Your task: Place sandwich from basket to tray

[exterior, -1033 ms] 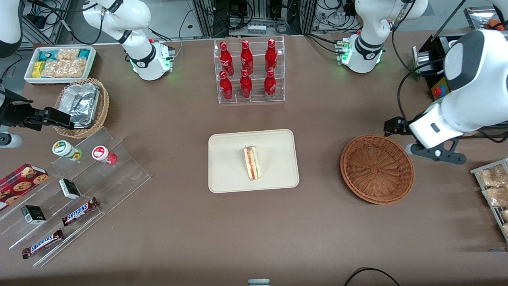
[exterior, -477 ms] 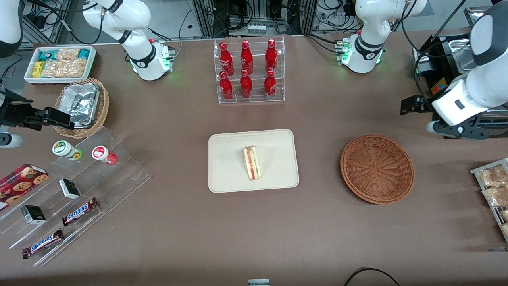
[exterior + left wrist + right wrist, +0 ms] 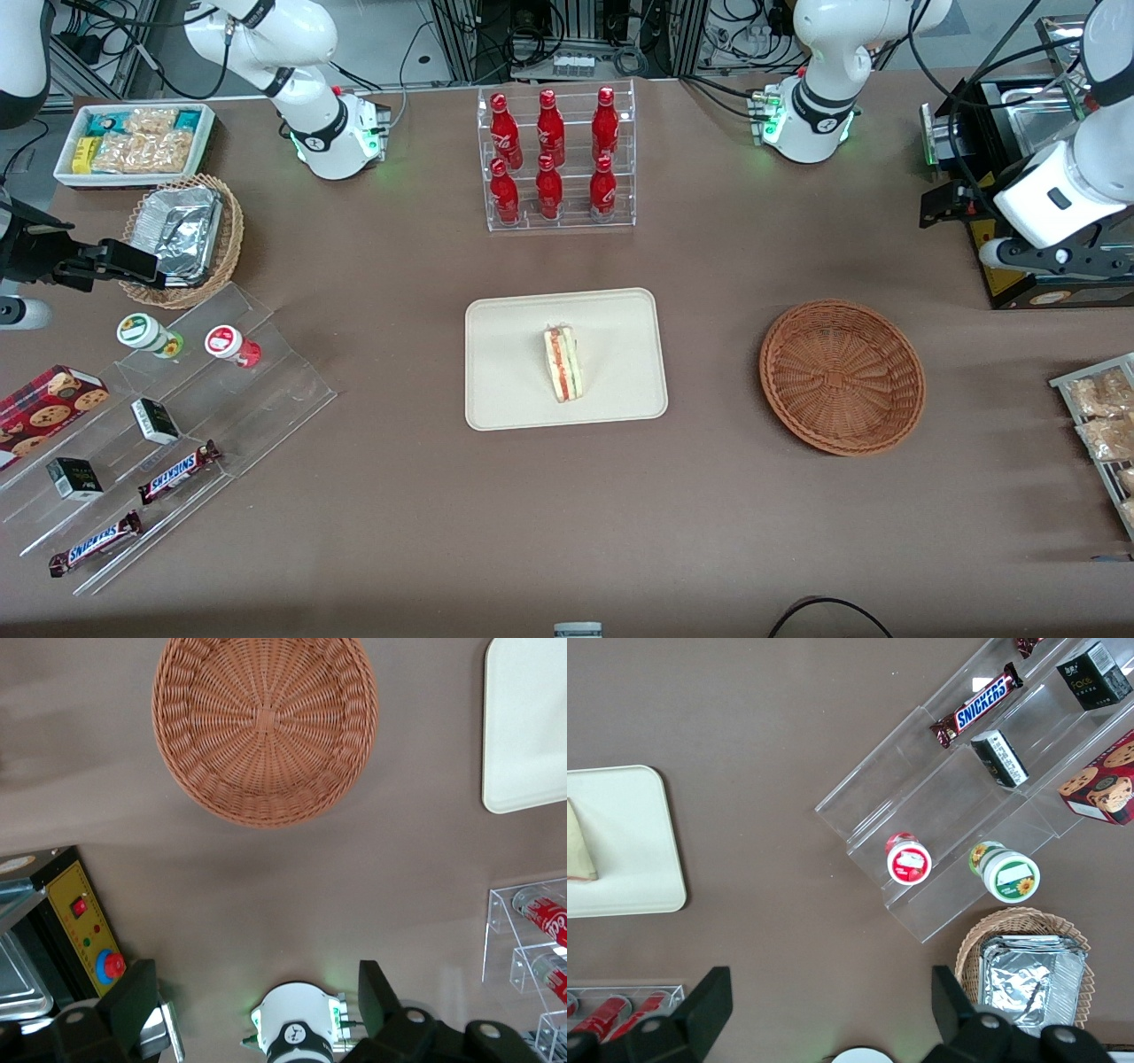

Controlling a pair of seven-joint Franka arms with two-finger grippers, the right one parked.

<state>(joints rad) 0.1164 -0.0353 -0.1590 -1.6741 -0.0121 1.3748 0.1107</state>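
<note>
Sandwich [image 3: 563, 363] lies on tray [image 3: 505, 390] mid-worktop [image 3: 407, 514], cut edge up. Basket [image 3: 842, 377] sits beside the tray toward the working arm's end. Tool [image 3: 257, 1010] spread wide, holding nothing, raised at that end near a black box [image 3: 1019, 283].

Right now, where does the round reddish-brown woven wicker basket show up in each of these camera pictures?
Front view: the round reddish-brown wicker basket sits empty on the table, beside the cream tray, toward the working arm's end.
Left wrist view: basket fills much of the picture; the open end effector hangs above the table, clear of it.
Right wrist view: not in it.
Shared landmark: the cream tray.
</note>
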